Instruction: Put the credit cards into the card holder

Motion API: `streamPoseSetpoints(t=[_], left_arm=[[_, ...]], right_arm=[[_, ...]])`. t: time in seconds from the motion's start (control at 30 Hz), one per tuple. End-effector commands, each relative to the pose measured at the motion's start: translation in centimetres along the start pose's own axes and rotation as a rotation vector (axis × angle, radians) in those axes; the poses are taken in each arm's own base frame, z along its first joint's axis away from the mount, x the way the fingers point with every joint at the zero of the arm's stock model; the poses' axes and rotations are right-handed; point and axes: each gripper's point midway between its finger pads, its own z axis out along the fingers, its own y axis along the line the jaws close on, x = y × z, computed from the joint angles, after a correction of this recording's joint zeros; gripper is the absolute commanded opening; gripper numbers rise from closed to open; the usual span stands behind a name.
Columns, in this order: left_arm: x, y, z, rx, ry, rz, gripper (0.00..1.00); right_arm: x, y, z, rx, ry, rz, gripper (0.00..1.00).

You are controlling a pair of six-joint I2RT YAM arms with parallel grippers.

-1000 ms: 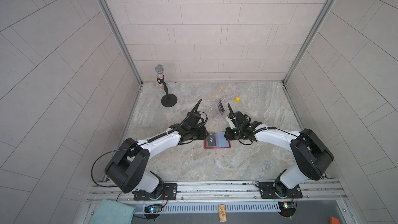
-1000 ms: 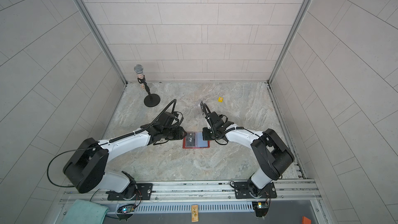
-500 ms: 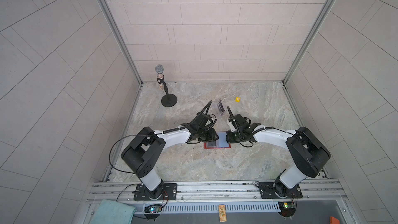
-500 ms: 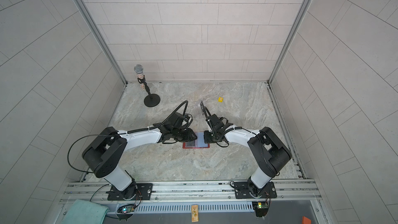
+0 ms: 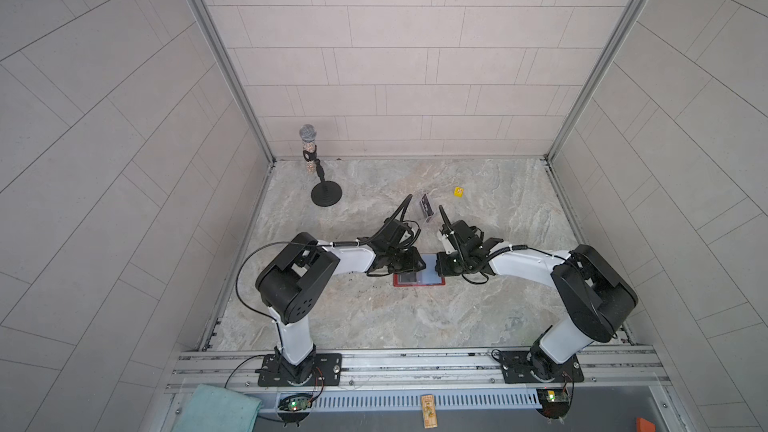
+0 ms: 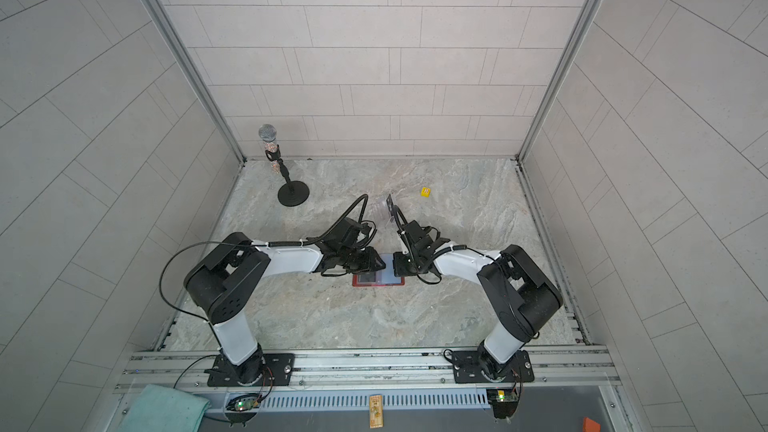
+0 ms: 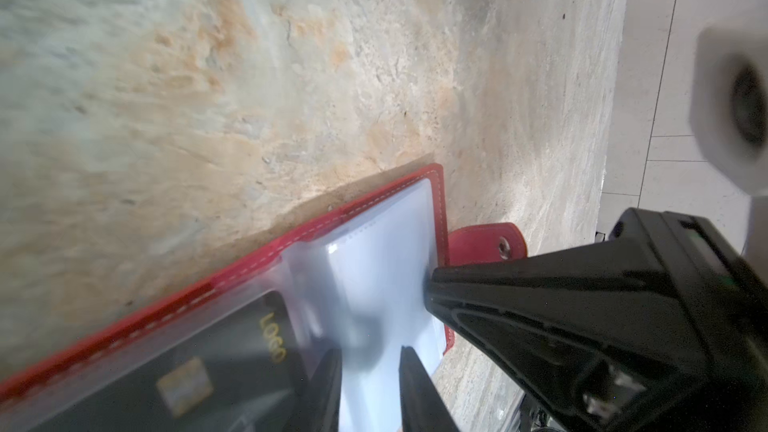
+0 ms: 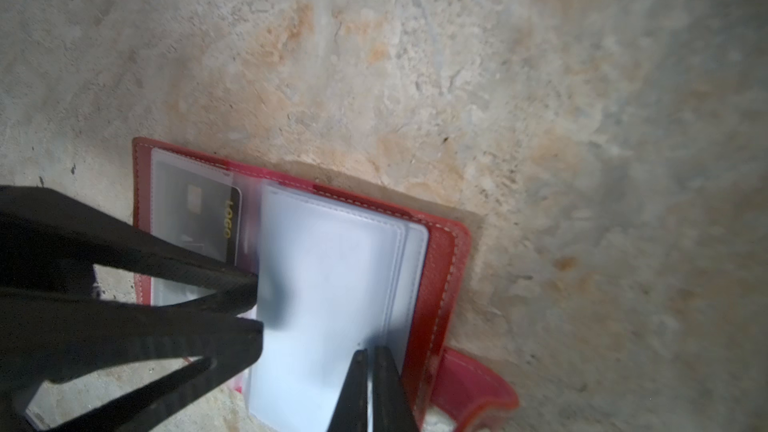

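Note:
The red card holder [image 5: 419,279] [image 6: 378,280] lies open on the stone table. A black credit card with gold lettering [image 8: 208,218] [image 7: 232,351] sits inside a clear sleeve of its left half. My left gripper [image 7: 370,367] [image 5: 411,263] is over the middle, open by a narrow gap, with a raised clear sleeve [image 8: 324,284] between its fingers. The right gripper [image 8: 370,355] [image 5: 438,268] is shut, its tips pressing on the sleeves near the holder's right edge, beside the snap tab [image 7: 486,243]. Another black card [image 5: 424,205] [image 6: 389,202] stands behind the grippers in a clear stand.
A microphone on a round black base [image 5: 326,195] stands at the back left. A small yellow die [image 5: 458,192] lies at the back right of the stand. A teal cloth [image 5: 216,409] lies off the table's front edge, past the rail.
My left arm has swung right, bringing its gripper over the card holder's middle, and its jaws have narrowed. The right gripper has stayed shut on the holder's right side.

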Motion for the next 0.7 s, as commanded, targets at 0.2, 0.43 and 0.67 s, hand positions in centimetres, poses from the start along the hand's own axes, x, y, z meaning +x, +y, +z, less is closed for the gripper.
streamPoseSetpoints(t=[0.2, 0.43, 0.67], left_arm=[[-0.6, -1.2, 0.7, 0.041, -0.007, 0.023, 0.24], [-0.4, -1.3, 0.9, 0.047, -0.001, -0.002, 0.19], [-0.6, -1.2, 0.1, 0.024, -0.026, 0.005, 0.05]], right_arm=[[1.6, -1.5, 0.8, 0.043, 0.052, 0.011, 0.08], [1.4, -1.3, 0.5, 0.040, 0.045, 0.010, 0.08], [0.6, -1.0, -0.8, 0.035, 0.001, 0.005, 0.11]])
